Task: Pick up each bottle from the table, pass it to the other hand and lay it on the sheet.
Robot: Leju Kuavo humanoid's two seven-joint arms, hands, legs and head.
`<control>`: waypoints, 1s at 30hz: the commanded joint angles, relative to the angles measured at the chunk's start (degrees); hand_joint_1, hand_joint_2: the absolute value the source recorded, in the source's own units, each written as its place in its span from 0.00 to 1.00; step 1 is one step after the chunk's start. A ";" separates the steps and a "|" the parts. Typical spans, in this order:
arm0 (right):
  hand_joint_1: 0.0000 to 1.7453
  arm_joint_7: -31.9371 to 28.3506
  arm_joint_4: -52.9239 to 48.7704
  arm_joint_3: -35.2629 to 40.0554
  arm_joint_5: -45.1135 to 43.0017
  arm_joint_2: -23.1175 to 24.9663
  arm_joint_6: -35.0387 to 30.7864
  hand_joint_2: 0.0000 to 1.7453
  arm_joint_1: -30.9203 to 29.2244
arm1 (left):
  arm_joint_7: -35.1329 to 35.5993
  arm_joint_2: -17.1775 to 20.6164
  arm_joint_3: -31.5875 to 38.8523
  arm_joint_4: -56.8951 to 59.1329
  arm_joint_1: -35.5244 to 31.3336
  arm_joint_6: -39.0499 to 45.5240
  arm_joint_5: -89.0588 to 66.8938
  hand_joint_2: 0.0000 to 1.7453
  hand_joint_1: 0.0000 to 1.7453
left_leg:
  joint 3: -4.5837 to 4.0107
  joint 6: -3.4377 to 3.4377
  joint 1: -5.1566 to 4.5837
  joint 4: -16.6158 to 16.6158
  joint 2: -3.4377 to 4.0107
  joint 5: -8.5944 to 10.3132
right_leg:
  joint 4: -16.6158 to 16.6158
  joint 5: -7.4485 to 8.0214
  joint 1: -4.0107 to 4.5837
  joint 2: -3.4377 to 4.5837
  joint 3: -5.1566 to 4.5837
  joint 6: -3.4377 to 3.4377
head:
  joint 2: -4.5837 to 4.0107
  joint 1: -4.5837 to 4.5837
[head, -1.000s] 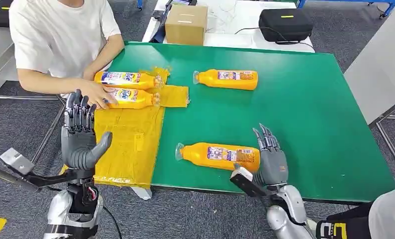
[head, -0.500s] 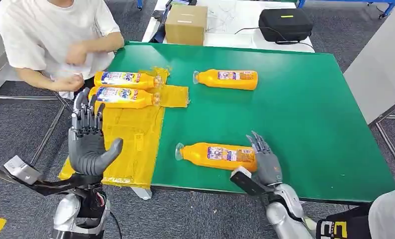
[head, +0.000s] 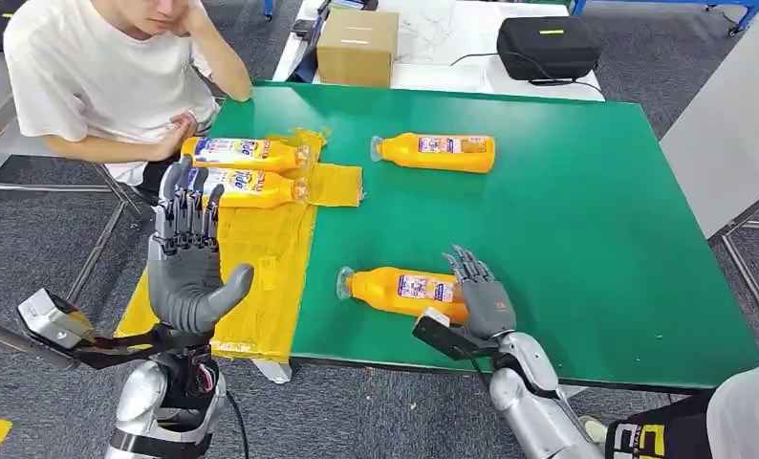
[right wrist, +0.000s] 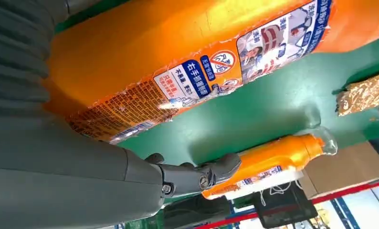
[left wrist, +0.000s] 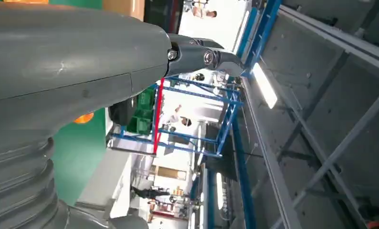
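Green worktop (head: 567, 220) carries the scene, with a person in a white T-shirt (head: 98, 76) seated at its far left corner, head propped on one hand. Beyond the far edge sit a cardboard box (head: 357, 46) and a black case (head: 549, 46). Yellow sheet (head: 251, 258) covers the left part of the worktop and hangs over its near edge. Two orange bottles lie side by side on the sheet's far end, the far sheet bottle (head: 245, 152) and the near sheet bottle (head: 244, 186) just beside it. A third, the far bottle (head: 436, 152), lies on bare green well apart from the robot's hands. The near bottle (head: 404, 291) lies on its side by the front edge, cap toward the sheet. The robot's right hand (head: 479, 296) rests against this bottle's base end, fingers spread over it; it has not closed a grip on the bottle. The right wrist view shows the bottle's label close against the palm and a finger (right wrist: 197, 175) free below it. The left hand (head: 189, 258) is raised upright over the sheet's near end, fingers apart, holding nothing.
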 commanded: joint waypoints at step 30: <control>1.00 24.77 17.56 7.35 2.62 -0.39 21.17 1.00 -10.96 | 10.86 2.01 0.90 4.50 -0.90 -2.58 1.07 1.00 0.00 | 0.90 0.07 0.04 -0.09 0.03 0.13 | -0.13 0.08 0.04 -0.10 0.84 -0.01 | 0.00 0.00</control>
